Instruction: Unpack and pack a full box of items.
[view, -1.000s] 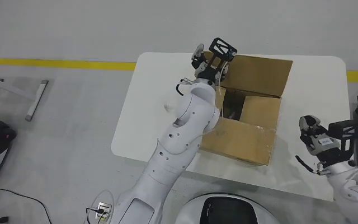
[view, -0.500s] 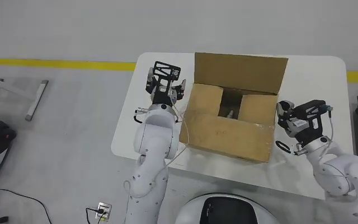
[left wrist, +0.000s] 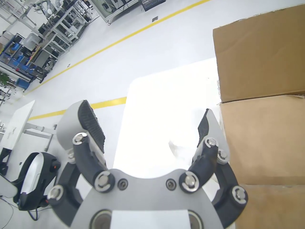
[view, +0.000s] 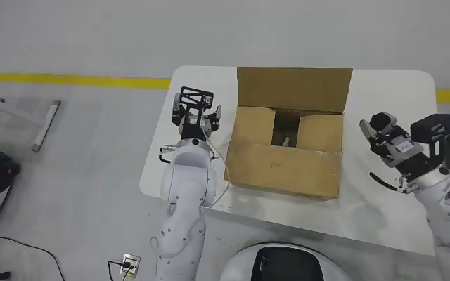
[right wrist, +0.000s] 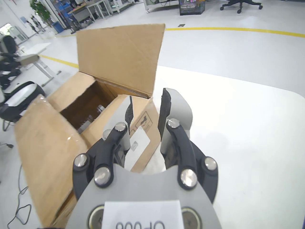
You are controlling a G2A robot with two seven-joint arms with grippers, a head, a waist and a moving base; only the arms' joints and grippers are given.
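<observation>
The brown cardboard box (left wrist: 262, 139) stands in the middle of the white round-cornered table (view: 401, 91) with all 4 flaps undone. The tall far flap (view: 294, 88) is upright, the broad near flap (view: 285, 168) leans out toward the robot, and the 2 short side flaps (view: 254, 125) tip partly inward, leaving a dark slot between them. That slot is the only way to the contents. In it sit several small greyish or clear items, too dim to identify. The left gripper (left wrist: 145, 110) hangs over the table just beside the box's left wall, apart from the cardboard, its ribbed pads (left wrist: 91, 122) spread wide with nothing between them. The right gripper (right wrist: 147, 96) is off the opposite wall, pointing at the box's corner, its fingers parted by a narrow gap and likewise empty. With 1 arm on each side, either can probably go over the rim without crossing the other. Unpacking seems not yet begun, and the inward-leaning side flaps likely need pushing back first, since they narrow the opening and could catch a descending finger.
</observation>
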